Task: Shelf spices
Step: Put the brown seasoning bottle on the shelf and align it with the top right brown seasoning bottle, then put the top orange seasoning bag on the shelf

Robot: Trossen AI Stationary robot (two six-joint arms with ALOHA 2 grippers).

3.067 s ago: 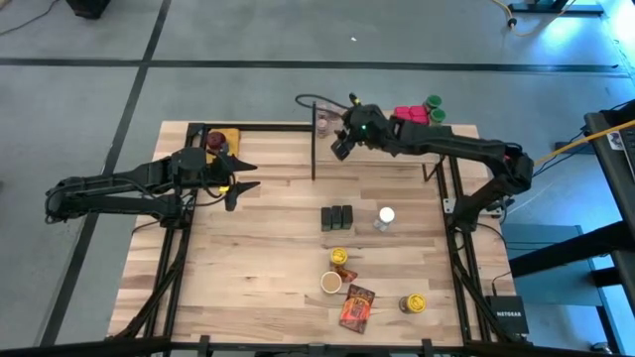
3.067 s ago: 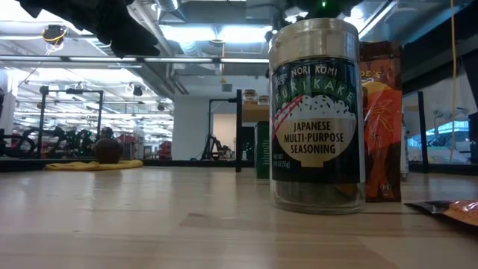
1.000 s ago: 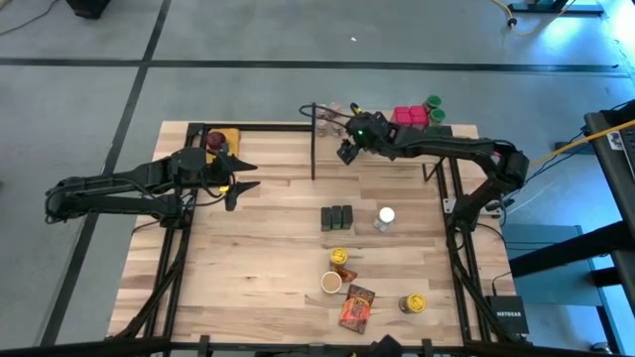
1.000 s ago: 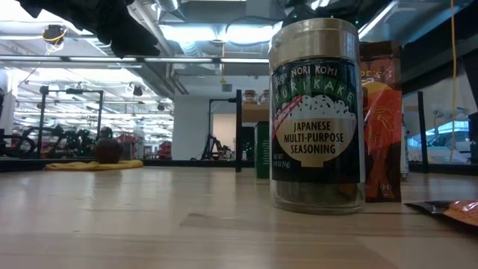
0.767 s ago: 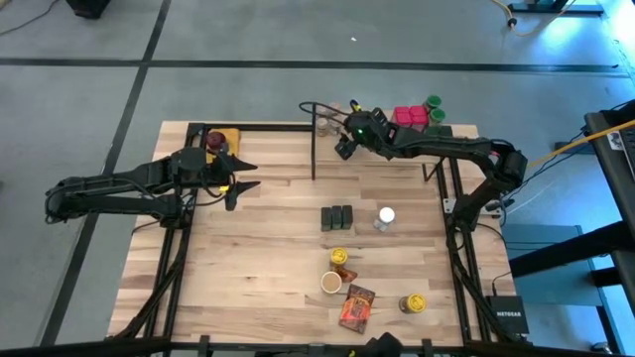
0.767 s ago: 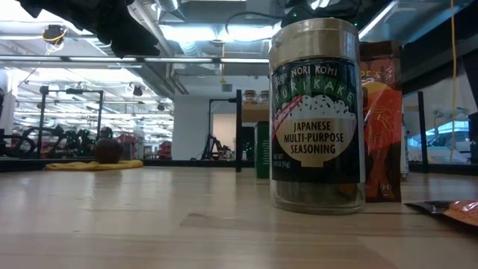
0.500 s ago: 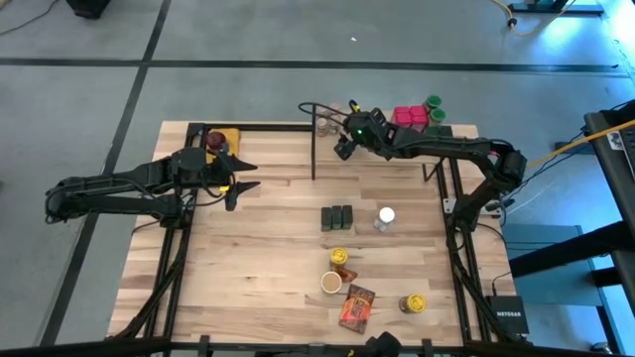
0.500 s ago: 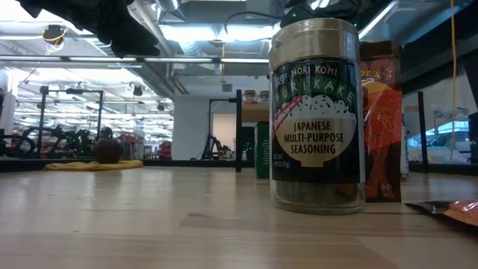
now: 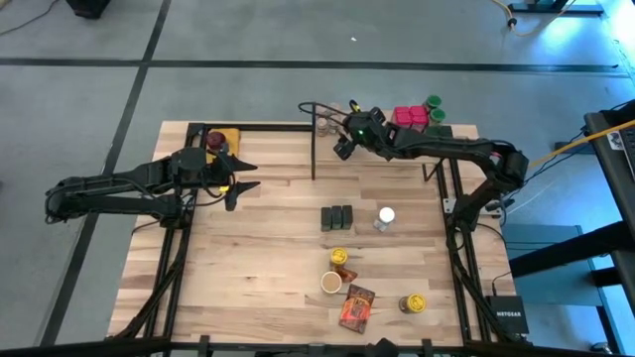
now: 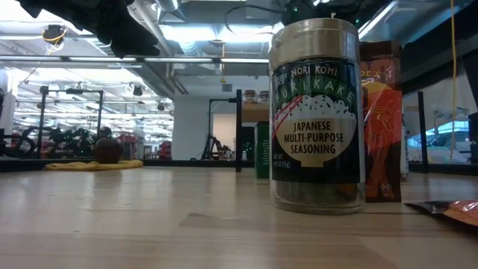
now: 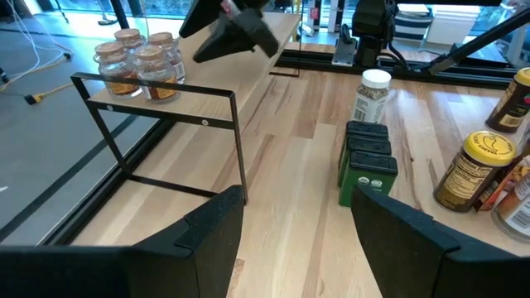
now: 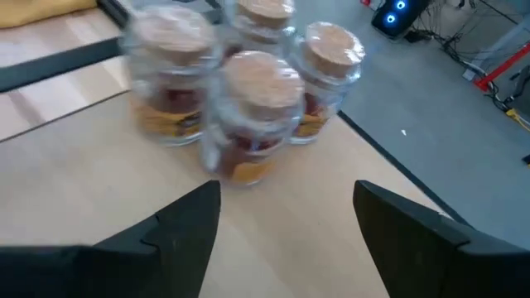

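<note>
Cork-lidded jars (image 12: 248,108) cluster on the shelf (image 11: 207,87). We see the right gripper (image 12: 286,219) spread, empty, just before them; the left gripper (image 11: 294,215), also open and empty, is over the table's left side.

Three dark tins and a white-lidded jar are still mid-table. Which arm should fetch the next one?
Probably the left. Its open, empty claw faces the dark tins and the white-lidded jar from nearby. The right claw, also open and empty, is up over the shelf.

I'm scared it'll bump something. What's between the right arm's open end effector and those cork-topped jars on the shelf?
Nothing. In the right wrist view, only bare shelf board lies between the right end effector and the cork-topped jars.
</note>
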